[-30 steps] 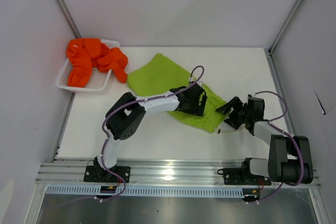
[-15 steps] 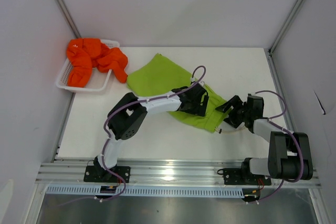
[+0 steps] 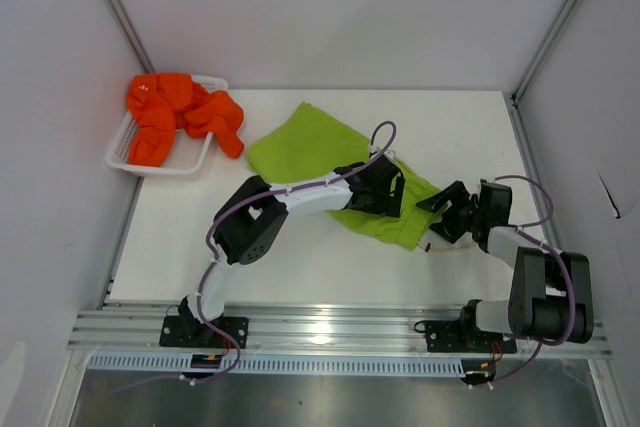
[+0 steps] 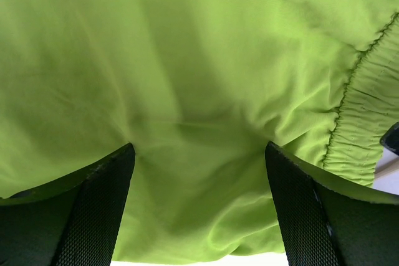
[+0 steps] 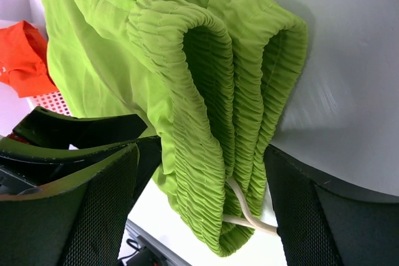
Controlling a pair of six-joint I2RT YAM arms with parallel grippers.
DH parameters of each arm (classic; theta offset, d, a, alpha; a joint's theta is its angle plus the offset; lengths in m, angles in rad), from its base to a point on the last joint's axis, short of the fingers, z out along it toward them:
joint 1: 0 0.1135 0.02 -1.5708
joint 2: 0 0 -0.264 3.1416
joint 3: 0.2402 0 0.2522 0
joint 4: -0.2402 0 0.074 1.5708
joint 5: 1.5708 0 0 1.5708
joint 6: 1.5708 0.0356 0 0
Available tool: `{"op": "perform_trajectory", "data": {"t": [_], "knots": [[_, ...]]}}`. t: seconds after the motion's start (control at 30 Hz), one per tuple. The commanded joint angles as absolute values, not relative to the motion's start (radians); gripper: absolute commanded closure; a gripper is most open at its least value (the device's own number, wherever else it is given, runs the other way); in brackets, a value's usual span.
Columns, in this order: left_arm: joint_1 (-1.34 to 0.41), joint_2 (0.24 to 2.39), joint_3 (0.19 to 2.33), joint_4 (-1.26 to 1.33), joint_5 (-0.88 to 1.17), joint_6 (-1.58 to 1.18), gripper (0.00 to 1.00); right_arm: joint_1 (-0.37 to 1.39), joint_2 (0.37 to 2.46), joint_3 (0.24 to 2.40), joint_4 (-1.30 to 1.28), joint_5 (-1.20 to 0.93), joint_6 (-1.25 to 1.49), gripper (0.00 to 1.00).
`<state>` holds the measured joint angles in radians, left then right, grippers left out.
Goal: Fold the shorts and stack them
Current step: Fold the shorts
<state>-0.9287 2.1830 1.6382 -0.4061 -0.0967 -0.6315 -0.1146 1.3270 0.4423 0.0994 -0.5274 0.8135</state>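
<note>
**Green pair laid out mid-counter, both sets of fingers spread wide**

So the lime green shorts [image 3: 305, 147] are laid out slantwise across the middle of the counter [image 3: 470, 127], with the leg end pointed toward the far left corner and the waist end turned toward the near right. The left fingers [image 3: 385, 192] are set down on the middle of that pair. In the left wrist view they [image 4: 93, 210] are seen parted wide with green cloth [image 4: 187, 60] filling the space between them, and nothing is pinched.

The right fingers [image 3: 450, 209] are parked at the waist end. From the right wrist they [image 5: 93, 216] are also seen released, straddling the gathered elastic waistband [image 5: 193, 104], which is doubled over into thick folds. A white drawstring [image 5: 243, 207] is hung out of the bottom fold. Whether the cloth is actually touched by either pad can't be told.

The orange shorts [image 3: 175, 112] are bunched up in the white mesh basket [image 3: 165, 169] at the far left corner, with one end draped over its rim.
</note>
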Motion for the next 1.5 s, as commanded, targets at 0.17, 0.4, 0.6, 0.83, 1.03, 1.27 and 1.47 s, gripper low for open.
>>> {"op": "perform_trajectory", "data": {"t": [0.17,0.4,0.6,0.83,1.03,1.27,1.47], "knots": [[-0.945,2.255,1.671,-0.408,-0.025,-0.742,0.13,-0.132,1.457,0.554,0.206,-0.640,0.819,0.18],[-0.945,2.253,1.681,-0.429,-0.067,-0.749,0.13,-0.132,1.453,0.549,0.100,-0.575,0.727,0.20],[-0.946,2.243,1.681,-0.469,-0.120,-0.729,0.13,-0.132,1.434,0.555,-0.046,-0.440,0.629,0.21],[-0.948,2.252,1.678,-0.502,-0.163,-0.707,0.14,-0.138,1.488,0.514,0.108,-0.523,0.649,0.23],[-0.965,2.272,1.686,-0.523,-0.184,-0.704,0.14,-0.147,1.485,0.468,0.242,-0.591,0.687,0.25],[-0.974,2.310,1.727,-0.575,-0.193,-0.695,0.14,-0.156,1.513,0.417,0.380,-0.666,0.733,0.30],[-0.977,2.324,1.738,-0.578,-0.179,-0.689,0.14,-0.158,1.546,0.370,0.537,-0.722,0.791,0.35]]}}
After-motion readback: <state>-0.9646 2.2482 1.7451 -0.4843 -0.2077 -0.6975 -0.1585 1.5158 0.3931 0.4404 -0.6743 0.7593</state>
